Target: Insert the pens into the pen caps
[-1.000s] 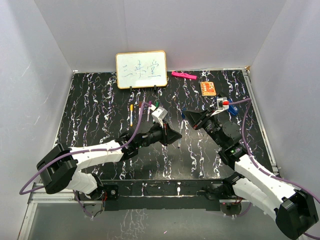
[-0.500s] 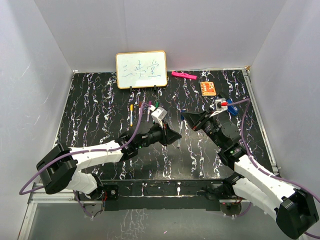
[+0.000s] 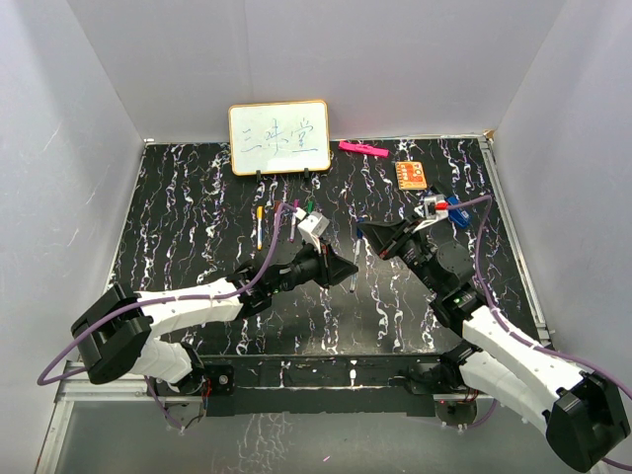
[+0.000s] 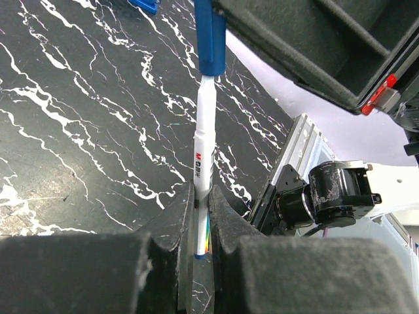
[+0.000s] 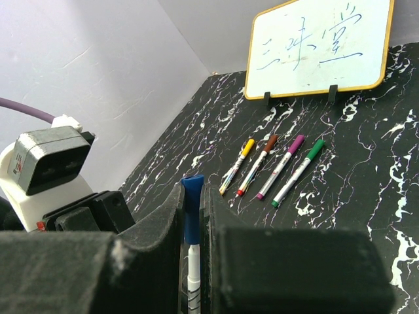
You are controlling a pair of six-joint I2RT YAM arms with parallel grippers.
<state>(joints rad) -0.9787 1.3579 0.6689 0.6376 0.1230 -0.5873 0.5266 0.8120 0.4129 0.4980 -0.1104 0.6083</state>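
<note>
One table, black with white marble-like veining, carries a rectangular, wood-framed whiteboard upright at its far edge. Above the table, the left gripper and right gripper, both with matte, grainy black pads, face each other with jaws closed to a narrow slot. The left jaws clamp a slim white-barrelled pen, four capped pens lie side by side just before the whiteboard, and the right jaws pinch the short blue cap, its mouth over the held pen's tip.
</note>
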